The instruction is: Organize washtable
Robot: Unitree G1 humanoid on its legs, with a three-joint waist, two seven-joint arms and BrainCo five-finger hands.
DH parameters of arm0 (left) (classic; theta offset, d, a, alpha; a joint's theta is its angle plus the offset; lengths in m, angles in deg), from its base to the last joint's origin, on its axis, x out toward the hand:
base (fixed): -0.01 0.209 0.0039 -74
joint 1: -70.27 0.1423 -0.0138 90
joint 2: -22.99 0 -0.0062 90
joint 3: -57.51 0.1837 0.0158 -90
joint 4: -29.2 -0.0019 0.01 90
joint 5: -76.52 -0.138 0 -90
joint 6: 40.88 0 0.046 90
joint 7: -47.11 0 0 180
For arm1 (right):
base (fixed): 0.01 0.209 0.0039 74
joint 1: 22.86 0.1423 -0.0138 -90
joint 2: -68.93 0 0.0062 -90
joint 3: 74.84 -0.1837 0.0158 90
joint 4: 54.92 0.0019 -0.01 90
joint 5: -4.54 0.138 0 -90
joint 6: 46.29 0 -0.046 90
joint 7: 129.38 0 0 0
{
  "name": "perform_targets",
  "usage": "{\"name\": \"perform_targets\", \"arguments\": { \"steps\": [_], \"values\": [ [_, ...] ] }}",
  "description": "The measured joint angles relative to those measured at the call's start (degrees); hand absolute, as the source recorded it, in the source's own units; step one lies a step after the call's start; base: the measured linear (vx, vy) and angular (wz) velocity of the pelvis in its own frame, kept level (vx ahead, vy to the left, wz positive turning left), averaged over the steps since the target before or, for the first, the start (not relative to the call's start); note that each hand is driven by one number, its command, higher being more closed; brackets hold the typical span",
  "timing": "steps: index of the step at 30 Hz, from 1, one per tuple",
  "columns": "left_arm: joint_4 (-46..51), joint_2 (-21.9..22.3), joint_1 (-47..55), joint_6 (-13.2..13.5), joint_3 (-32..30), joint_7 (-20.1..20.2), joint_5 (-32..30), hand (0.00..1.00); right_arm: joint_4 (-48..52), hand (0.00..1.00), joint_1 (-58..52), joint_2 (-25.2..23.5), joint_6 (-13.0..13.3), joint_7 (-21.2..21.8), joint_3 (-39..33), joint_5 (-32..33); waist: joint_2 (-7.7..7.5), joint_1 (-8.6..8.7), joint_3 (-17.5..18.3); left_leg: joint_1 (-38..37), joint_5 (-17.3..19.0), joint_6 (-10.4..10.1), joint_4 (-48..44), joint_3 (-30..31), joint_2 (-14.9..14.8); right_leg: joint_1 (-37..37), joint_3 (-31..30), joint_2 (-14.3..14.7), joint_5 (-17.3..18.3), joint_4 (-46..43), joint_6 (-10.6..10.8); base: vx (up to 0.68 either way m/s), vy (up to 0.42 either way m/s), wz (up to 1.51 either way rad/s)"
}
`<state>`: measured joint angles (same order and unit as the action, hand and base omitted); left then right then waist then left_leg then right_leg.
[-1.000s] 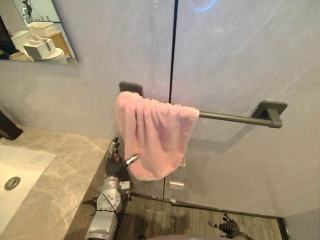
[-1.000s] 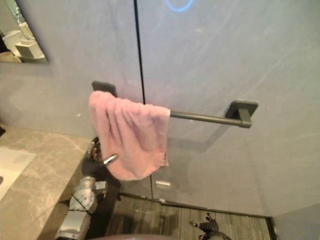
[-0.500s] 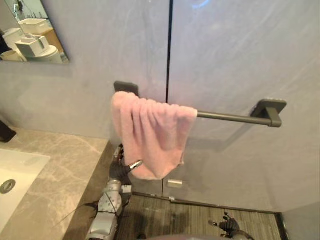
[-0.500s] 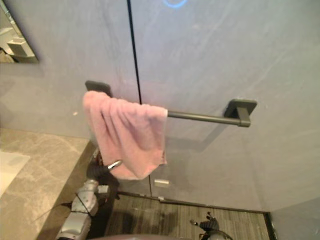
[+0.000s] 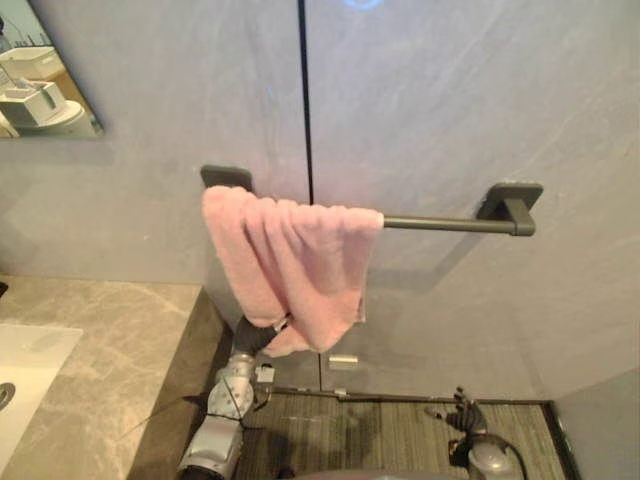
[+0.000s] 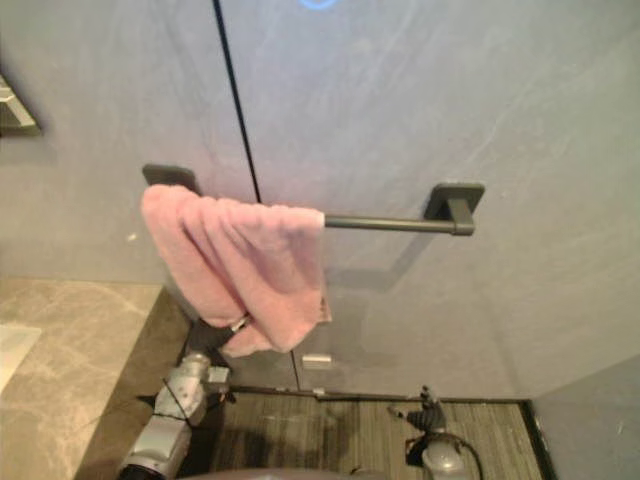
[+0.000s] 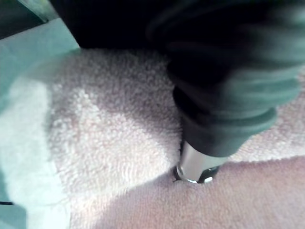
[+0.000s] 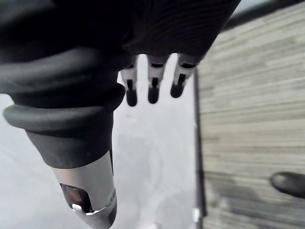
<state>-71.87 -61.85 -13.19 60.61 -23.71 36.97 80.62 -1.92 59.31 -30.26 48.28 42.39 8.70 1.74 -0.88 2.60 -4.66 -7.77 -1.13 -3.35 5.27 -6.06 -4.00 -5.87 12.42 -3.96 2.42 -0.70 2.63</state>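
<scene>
A pink towel [image 5: 300, 265] hangs bunched over the left end of a dark wall bar [image 5: 430, 222]. My left hand [image 5: 258, 337] reaches up from below and is shut on the towel's lower edge, which folds around it. In the left wrist view the thumb [image 7: 198, 162] presses into the pink towel [image 7: 109, 133], and the other fingers are hidden in the cloth. My right hand [image 5: 462, 412] hangs low near the floor with its fingers [image 8: 152, 88] straight and nothing in it.
A marble countertop [image 5: 110, 340] with a white sink [image 5: 25, 360] lies to the left, its edge close beside my left arm. A mirror [image 5: 40, 80] hangs upper left. A dark shoe [image 8: 288, 183] stands on the striped floor.
The camera has turned right, so the whole scene shifted left. My left hand has curled shut on the towel's lower edge, which is now bunched up. The right hand stays straight.
</scene>
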Motion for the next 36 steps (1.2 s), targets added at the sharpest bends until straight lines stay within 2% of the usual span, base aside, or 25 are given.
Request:
{"name": "perform_targets", "arguments": {
  "steps": [2, 5, 9, 14, 23, 26, 31, 36],
  "values": [
    [0.3, 0.0, -0.4, 0.0, -0.3, 0.0, 0.0, 1.0, 6.4, 0.0, -1.0, 0.0, 1.5, -0.5, 0.0, 0.0, -0.04, 0.17, 0.0, 0.0, 0.1, 0.1, 0.0, -0.1, 0.0, -0.1, -0.2, 0.0, 0.0, 0.0, 0.0, 0.03, 0.001, -0.07],
    [1.4, -0.1, -0.4, 0.0, -0.4, -0.2, 0.0, 1.0, 13.7, 0.0, -2.4, -0.1, 2.1, -0.5, 0.0, 0.0, -0.04, 0.35, 0.0, -0.2, 0.2, 0.2, -0.1, -0.6, 0.1, -0.1, -0.8, -0.1, -0.1, -0.1, -0.1, -0.01, 0.006, -0.08],
    [2.2, -0.2, -0.4, 0.0, -0.3, -0.3, 0.0, 1.0, 18.3, 0.0, -3.6, -0.1, 3.9, 0.7, 0.7, 0.8, 0.0, 0.54, 0.0, -0.7, 0.3, 0.2, -0.3, -1.4, 0.0, -0.1, -1.7, 0.0, -0.5, -0.1, -0.1, -0.04, 0.003, -0.13],
    [2.2, -0.6, -0.4, 0.0, -0.1, -0.3, 0.0, 1.0, 24.4, 0.0, -3.9, 0.9, 4.6, 3.6, 4.9, 5.1, 0.08, 1.48, -0.1, -1.0, 0.3, 0.2, -0.5, -2.2, 0.0, 0.1, -2.9, 0.0, -1.3, 0.0, 0.1, -0.07, 0.004, -0.11],
    [2.6, -0.2, -3.7, 0.1, 3.9, -0.2, 0.0, 1.0, 29.8, 0.0, -0.2, 3.9, 6.4, 8.5, 16.6, 10.2, 0.39, 0.84, -0.2, -0.8, 0.3, 0.2, -0.6, -2.1, -0.1, 0.1, -3.1, -0.1, -1.4, -0.1, 0.2, -0.02, -0.001, -0.01],
    [2.6, 0.6, -4.6, 0.1, 4.8, -0.1, 0.0, 1.0, 30.1, 0.0, 0.9, 5.2, 6.4, 8.9, 18.7, 11.5, 0.49, 0.14, -0.1, -0.7, 0.3, 0.2, -0.8, -1.8, 0.0, 0.1, -2.9, -0.1, -1.4, -0.1, 0.2, 0.0, 0.0, 0.0],
    [2.6, 0.6, -5.4, 0.1, 5.9, 0.0, 0.4, 1.0, 31.3, 0.0, 1.8, 7.7, 6.3, 9.9, 21.3, 11.7, 0.49, -0.07, -0.1, -0.1, 0.3, 0.2, -1.1, -1.1, 0.0, -0.4, -2.3, -0.1, -1.4, -0.1, 0.2, -0.01, -0.008, 0.07],
    [3.7, 1.0, -5.3, 0.1, 7.6, 0.1, 0.6, 1.0, 31.7, 0.0, 4.5, 7.7, 6.3, 9.6, 24.4, 11.6, 0.64, -0.35, 0.0, -0.1, 0.3, 0.3, -1.3, 0.1, -0.1, -0.8, -1.3, -0.1, -1.2, -0.2, 0.2, -0.05, -0.012, 0.11]
  ]
}}
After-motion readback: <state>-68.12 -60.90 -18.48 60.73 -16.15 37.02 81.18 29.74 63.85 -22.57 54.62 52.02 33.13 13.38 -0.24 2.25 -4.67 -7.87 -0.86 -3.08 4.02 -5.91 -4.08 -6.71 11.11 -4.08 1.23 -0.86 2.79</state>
